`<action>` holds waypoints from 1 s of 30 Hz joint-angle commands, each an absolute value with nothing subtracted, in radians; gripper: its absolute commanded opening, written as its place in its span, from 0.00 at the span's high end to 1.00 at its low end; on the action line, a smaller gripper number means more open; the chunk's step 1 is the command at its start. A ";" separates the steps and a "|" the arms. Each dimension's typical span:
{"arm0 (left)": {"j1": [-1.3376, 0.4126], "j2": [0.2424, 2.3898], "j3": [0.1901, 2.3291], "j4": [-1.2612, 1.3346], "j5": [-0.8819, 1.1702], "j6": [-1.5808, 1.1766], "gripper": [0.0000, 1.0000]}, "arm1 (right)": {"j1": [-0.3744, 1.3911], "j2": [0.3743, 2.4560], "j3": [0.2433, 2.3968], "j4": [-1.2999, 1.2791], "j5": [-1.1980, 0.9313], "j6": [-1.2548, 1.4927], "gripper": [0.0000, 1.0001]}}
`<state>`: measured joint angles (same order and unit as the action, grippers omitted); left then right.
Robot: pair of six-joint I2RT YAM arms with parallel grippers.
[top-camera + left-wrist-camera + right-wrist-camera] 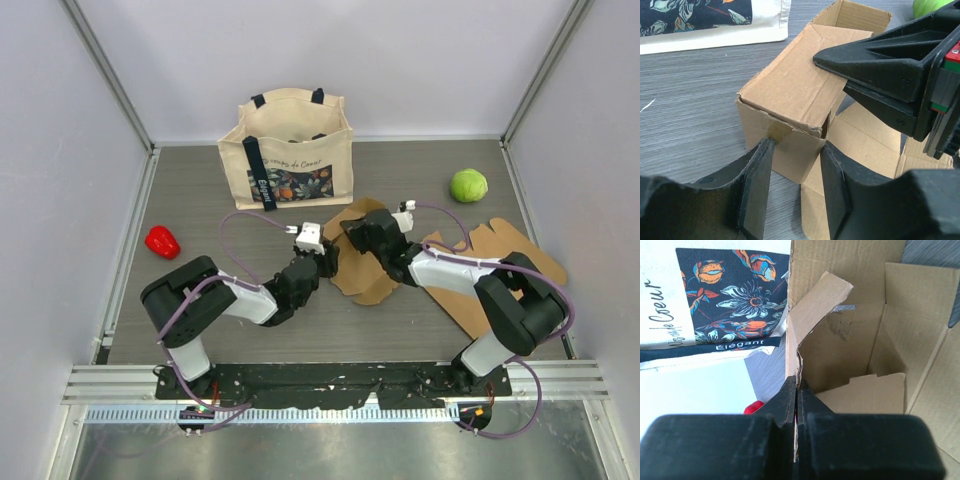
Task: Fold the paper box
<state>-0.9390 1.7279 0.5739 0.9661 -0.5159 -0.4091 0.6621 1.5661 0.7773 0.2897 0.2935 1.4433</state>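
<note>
Left gripper (327,262), right gripper (347,230); two boxes (368,283), one tote (290,150).

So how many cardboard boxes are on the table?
2. One partly folded box sits mid-table; one flat box lies at the right, partly under the right arm. The bag could hide more.

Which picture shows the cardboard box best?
The left wrist view: the cardboard box fills the middle, its outer walls and corner plain to see. The top view has it small and half covered. The right wrist view sees only its inside, very close up.
</note>
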 commanded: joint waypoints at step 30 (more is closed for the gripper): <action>-1.061 1.928 0.790 0.971 -1.006 -0.247 0.53 | 0.695 1.566 0.647 0.293 0.347 1.514 0.99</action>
